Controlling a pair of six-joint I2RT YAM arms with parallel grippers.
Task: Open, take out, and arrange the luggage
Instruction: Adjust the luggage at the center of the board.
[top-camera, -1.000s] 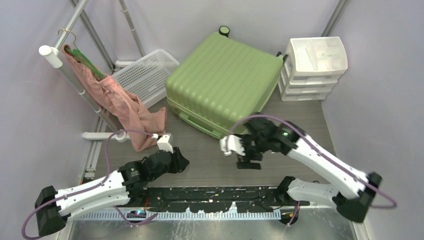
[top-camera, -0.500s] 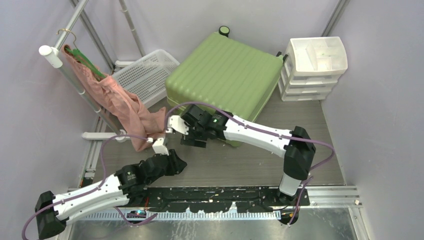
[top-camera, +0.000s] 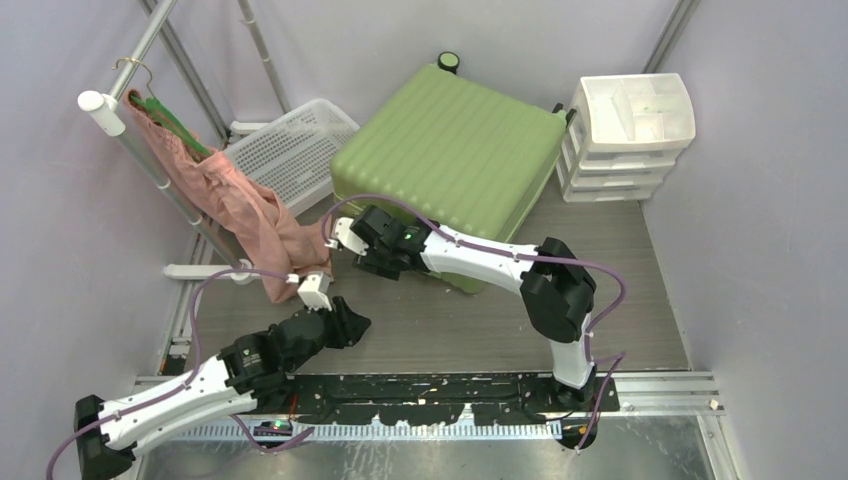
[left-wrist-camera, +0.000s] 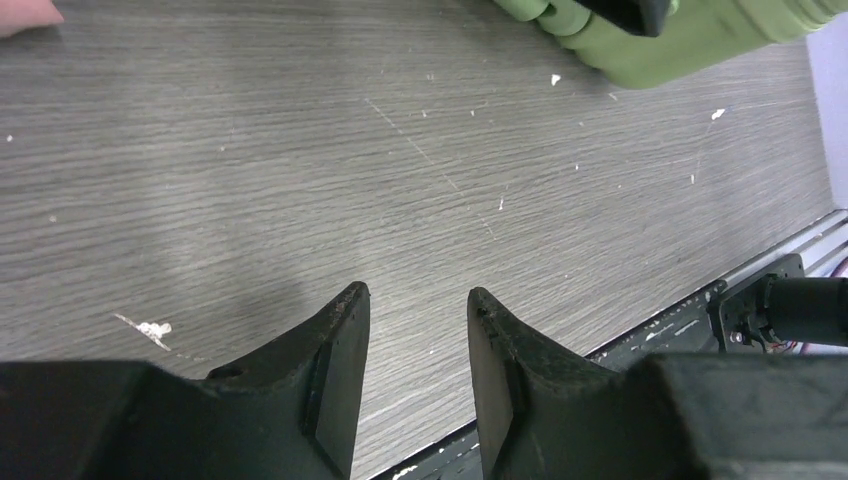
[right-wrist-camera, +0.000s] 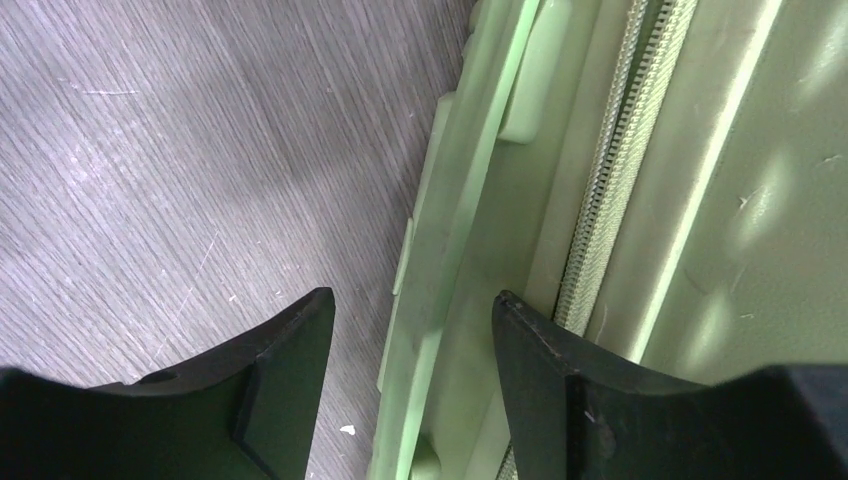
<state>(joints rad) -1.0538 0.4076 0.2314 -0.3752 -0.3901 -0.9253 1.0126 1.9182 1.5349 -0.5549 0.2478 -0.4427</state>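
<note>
Well, L pincer (left-wrist-camera: 418, 292) agape over grey woodgrain floor (left-wrist-camera: 300, 150), R pincer (right-wrist-camera: 410, 296) agape at luggage (top-camera: 450, 150) zip edge.

Top view looks down from behind over the whole surface (top-camera: 620, 300). Both wrist views sit close above it; all three share the near edge of the luggage (top-camera: 450, 150).

No writing, label, brand mark or number can be read in any view (the ribbed shell of the luggage (top-camera: 450, 150), the white drawer unit (top-camera: 630, 135) and the mesh basket (top-camera: 285, 150) all show plain, unmarked faces).
</note>
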